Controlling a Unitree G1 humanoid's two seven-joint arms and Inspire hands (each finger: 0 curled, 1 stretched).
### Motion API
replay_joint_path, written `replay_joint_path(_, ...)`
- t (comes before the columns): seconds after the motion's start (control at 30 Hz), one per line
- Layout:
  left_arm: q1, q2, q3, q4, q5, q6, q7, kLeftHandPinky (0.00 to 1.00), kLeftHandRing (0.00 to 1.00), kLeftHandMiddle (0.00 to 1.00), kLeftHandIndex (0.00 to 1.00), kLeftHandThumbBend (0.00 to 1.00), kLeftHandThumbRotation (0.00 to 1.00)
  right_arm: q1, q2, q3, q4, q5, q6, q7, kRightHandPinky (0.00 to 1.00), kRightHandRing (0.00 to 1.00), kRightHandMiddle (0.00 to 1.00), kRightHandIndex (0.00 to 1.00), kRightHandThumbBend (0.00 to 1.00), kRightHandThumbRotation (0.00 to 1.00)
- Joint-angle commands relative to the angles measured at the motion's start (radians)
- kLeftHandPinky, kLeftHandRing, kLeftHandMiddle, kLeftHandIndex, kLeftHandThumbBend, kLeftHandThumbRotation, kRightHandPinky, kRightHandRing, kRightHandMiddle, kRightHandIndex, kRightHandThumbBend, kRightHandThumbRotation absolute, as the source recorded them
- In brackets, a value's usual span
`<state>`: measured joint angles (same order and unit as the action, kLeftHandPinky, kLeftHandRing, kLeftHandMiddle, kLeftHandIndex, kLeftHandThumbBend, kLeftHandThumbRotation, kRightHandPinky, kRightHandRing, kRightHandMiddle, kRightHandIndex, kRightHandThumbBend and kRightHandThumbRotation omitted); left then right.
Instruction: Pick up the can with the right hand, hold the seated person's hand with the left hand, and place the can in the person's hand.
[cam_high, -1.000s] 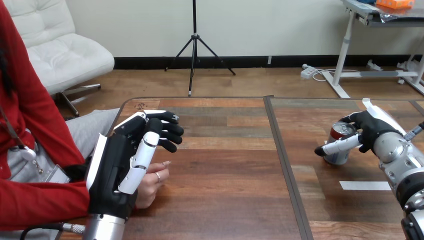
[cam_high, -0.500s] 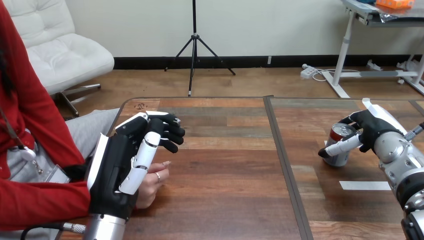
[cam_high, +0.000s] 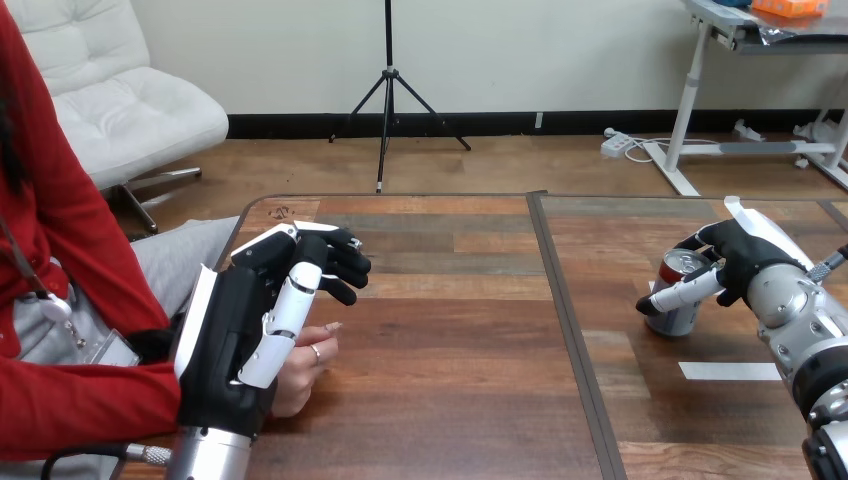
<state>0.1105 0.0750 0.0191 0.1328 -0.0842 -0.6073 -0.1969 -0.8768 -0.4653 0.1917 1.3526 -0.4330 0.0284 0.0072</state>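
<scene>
A silver and red can (cam_high: 682, 300) stands upright on the right part of the wooden table (cam_high: 460, 330). My right hand (cam_high: 745, 258) is round it: the fingers curl behind the can's top and the thumb (cam_high: 682, 292) lies across its front. At the left, my left hand (cam_high: 240, 330) is held in the air, palm sideways, above the person's hand (cam_high: 305, 362), which rests on the table's left edge. Its fingers reach past that hand, loosely bent, with nothing in them, and its thumb is clear of the person's knuckles. I see no finger curled round the person's hand.
A white tape strip (cam_high: 730, 371) lies on the table just in front of the can. A dark seam (cam_high: 565, 320) runs front to back between the table's two halves. The person's red sleeve (cam_high: 90, 405) rests along the left edge.
My right thumb has drawn in a little toward the can's front. The left hand and the person's hand have barely moved.
</scene>
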Motion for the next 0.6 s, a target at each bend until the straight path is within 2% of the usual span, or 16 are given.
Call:
replay_joint_path(0.0, -0.060, 0.008, 0.012, 0.011, -0.007, -0.024, -0.002, 0.43, 0.52, 0.53, 0.52, 0.30, 0.74, -0.025, 0.011, 0.001, -0.007, -0.001, -0.022, -0.027, 0.58, 0.65, 0.71, 0.68, 0.83, 0.00)
replay_joint_path(0.57, -0.060, 0.012, 0.016, 0.011, 0.004, -0.019, 0.005, 0.42, 0.51, 0.52, 0.51, 0.33, 0.74, -0.028, 0.011, 0.002, -0.010, -0.002, -0.025, -0.037, 0.54, 0.56, 0.62, 0.64, 0.76, 0.00)
